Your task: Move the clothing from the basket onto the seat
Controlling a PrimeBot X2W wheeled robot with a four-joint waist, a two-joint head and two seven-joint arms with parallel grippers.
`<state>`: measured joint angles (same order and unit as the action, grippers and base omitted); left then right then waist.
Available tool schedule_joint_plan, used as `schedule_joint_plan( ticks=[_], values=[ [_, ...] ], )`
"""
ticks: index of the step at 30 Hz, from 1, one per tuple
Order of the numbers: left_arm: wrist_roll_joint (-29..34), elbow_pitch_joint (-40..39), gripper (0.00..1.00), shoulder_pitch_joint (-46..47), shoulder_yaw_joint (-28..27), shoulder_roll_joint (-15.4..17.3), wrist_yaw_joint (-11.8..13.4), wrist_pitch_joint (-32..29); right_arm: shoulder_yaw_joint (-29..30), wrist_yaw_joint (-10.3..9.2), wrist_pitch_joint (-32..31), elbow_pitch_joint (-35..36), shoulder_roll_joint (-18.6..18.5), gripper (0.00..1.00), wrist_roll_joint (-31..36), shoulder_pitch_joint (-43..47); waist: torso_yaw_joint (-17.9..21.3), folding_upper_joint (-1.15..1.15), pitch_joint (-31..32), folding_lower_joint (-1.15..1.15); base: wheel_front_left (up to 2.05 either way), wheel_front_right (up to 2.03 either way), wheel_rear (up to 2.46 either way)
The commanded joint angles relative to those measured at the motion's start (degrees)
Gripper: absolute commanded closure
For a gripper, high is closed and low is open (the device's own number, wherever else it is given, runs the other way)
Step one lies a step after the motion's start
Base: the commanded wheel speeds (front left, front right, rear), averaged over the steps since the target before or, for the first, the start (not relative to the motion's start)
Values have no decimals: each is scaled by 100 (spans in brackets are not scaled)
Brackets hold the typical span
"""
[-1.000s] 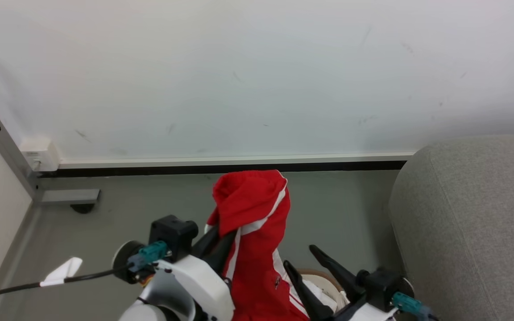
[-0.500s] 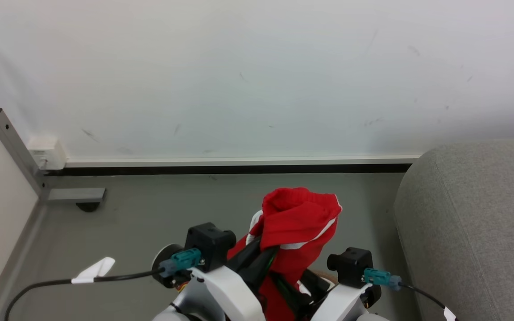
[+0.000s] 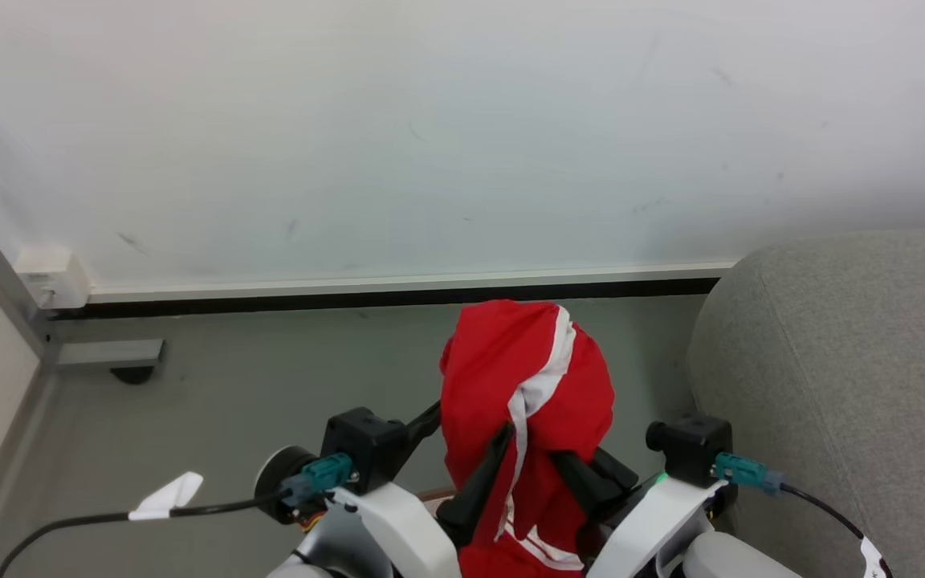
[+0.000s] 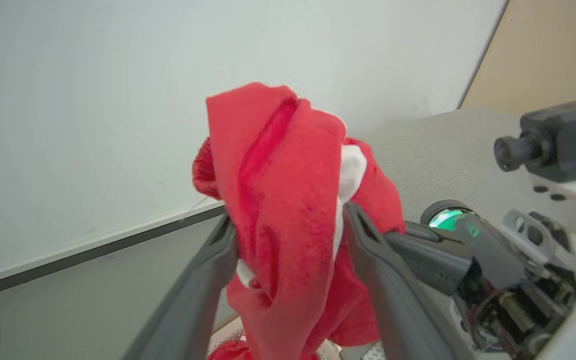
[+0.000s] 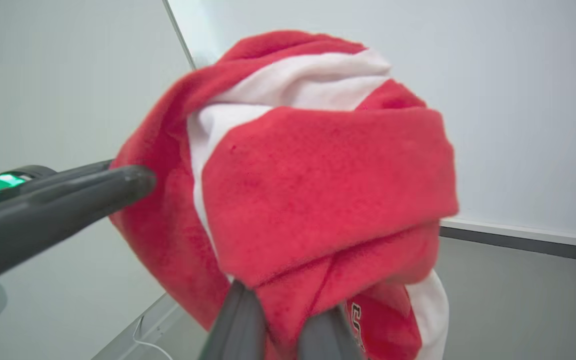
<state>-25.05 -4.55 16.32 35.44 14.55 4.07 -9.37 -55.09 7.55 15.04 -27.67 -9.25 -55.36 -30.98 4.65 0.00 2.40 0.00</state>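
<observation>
Right gripper (image 5: 288,300): was clamped on the red garment (image 5: 318,190), bunched above its fingertips.
Left gripper (image 4: 290,220): was seen spread wide, the garment lodged between its fingers.

The grip has changed sides. The right claw (image 5: 285,315), gaping a second ago on the seat (image 3: 832,361) side of the clothing (image 3: 527,377), has now closed on the red fabric. The left claw (image 4: 289,215), which had pinched it, has spread its fingers wide. The bundle has shifted closer to the seat.
</observation>
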Motion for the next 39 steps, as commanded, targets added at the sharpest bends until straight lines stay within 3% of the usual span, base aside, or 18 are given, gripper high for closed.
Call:
schedule_joint_plan(
  ticks=[1, 26, 39],
  values=[
    [80, 48, 0, -51, 8, 26, -11, 80, 155, -12, 19, 73, -112, 100, 125, 124, 89, 0, -30, 0, 0, 0, 0],
    [193, 383, 0, 104, 216, -74, -92, 574, 2093, -12, 21, 744, -1014, 100, 1055, 749, 1450, 0, -309, 0, 0, 0, 0],
    [228, 347, 0, 275, 337, -100, -129, 561, 2747, -12, 20, 869, -994, 100, 1314, 858, 1870, 0, -659, 0, 0, 0, 0]
  ],
)
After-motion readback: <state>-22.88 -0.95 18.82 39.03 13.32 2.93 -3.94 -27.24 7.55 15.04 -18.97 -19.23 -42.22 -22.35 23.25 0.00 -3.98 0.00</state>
